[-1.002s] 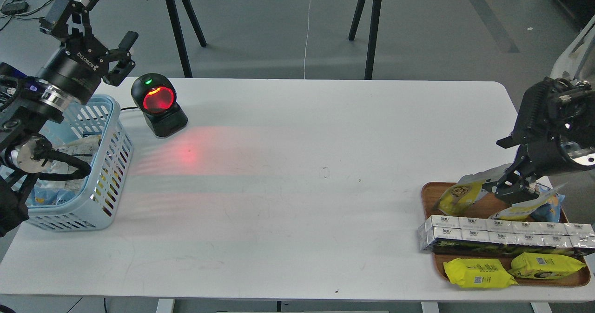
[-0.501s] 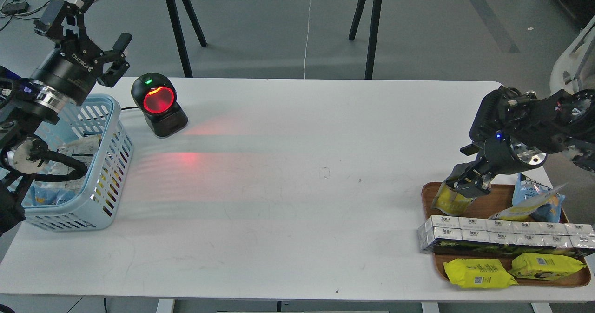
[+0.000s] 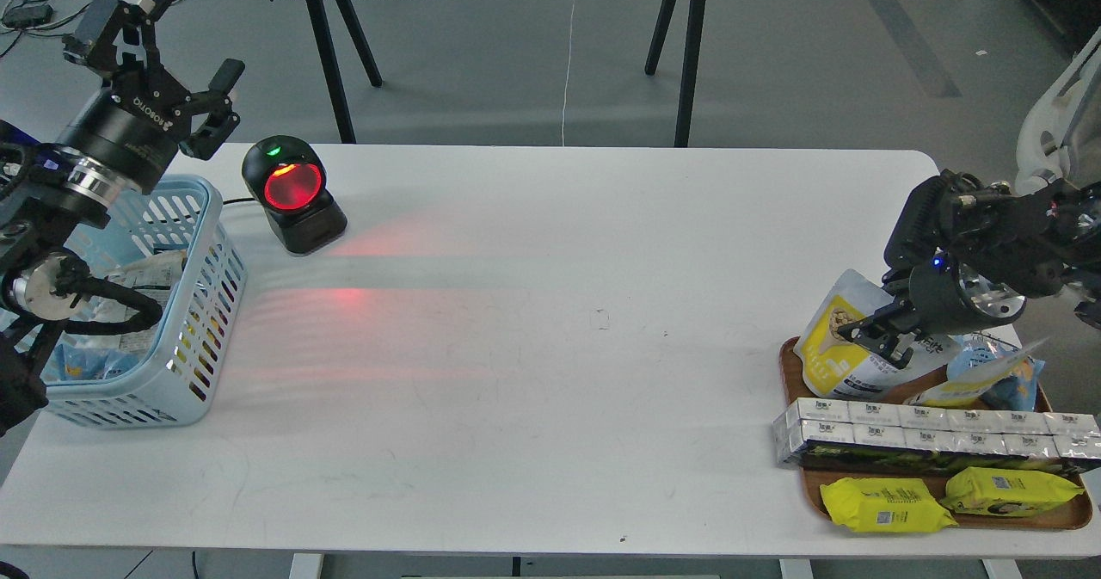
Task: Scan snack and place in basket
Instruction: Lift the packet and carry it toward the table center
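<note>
The snack (image 3: 833, 344), a white pouch with a yellow lower part and a picture of beans, is held upright at the back left corner of the brown tray. My right gripper (image 3: 879, 336) is shut on the pouch's right side. The light blue basket (image 3: 209, 243) stands at the table's left edge and holds some packets. My left gripper (image 3: 187, 39) is open and empty, raised above the basket's far end.
A black scanner (image 3: 292, 194) with a red glowing window stands right of the basket and casts red light on the table. The brown tray (image 3: 1015, 524) holds a blue-and-yellow bag (image 3: 1002, 371), silver boxes (image 3: 929, 434) and two yellow packets (image 3: 886, 506).
My right gripper moved left over the tray and closed on the pouch. My left gripper shifted slightly left and stayed open.
</note>
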Available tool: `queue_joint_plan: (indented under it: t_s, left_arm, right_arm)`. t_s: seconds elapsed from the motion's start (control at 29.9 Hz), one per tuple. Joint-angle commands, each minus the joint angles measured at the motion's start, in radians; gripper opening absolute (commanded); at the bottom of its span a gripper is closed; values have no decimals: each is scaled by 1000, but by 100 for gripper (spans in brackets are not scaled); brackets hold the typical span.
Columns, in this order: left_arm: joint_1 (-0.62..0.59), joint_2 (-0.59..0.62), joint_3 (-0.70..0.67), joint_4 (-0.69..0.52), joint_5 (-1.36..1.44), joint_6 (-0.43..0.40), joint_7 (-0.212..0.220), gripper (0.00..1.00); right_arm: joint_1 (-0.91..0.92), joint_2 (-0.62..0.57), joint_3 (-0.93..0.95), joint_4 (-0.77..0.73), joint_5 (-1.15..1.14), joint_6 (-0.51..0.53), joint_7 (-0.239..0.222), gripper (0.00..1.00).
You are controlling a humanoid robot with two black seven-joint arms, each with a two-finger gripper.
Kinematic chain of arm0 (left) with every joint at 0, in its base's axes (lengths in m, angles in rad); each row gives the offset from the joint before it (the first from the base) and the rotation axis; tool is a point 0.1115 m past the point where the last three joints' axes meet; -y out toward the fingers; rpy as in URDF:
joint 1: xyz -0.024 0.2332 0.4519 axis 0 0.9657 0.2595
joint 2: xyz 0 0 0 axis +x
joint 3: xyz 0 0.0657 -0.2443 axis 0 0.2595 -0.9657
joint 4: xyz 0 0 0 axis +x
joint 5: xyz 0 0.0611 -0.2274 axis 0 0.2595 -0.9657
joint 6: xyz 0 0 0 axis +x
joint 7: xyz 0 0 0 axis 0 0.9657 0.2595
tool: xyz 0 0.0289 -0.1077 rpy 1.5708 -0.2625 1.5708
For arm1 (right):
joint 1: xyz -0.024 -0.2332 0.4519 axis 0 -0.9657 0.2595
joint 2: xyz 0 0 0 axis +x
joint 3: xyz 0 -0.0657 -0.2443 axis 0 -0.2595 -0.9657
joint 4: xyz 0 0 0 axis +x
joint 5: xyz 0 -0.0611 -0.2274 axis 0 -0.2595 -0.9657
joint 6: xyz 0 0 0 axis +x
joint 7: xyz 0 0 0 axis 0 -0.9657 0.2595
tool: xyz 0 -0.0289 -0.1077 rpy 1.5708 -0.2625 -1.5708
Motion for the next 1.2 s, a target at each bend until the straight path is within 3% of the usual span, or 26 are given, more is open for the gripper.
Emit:
queue_joint_plan:
  t_s: [0.0,0.1,0.3,0.8,1.17]
  left_arm:
    - [-2,0,1,0,0,0,0,100]
    - [-2,-2,0,0,-2,0,0,100]
    - [-3,-2,1,0,-2,0,0,100]
    - [-5,-2,1,0,0,0,0,100]
    - [-6,-2,1,9,0,0,0,100]
  right_arm:
    - [0,-12,-1,0,0,0,0,20]
    - [0,-12,-1,0,0,0,0,10]
    - [0,-20,13,-1,0,0,0,1]
    - [10,-15,131,6,0,0,0,0]
    - [113,301,187,-26,0,0,0,0]
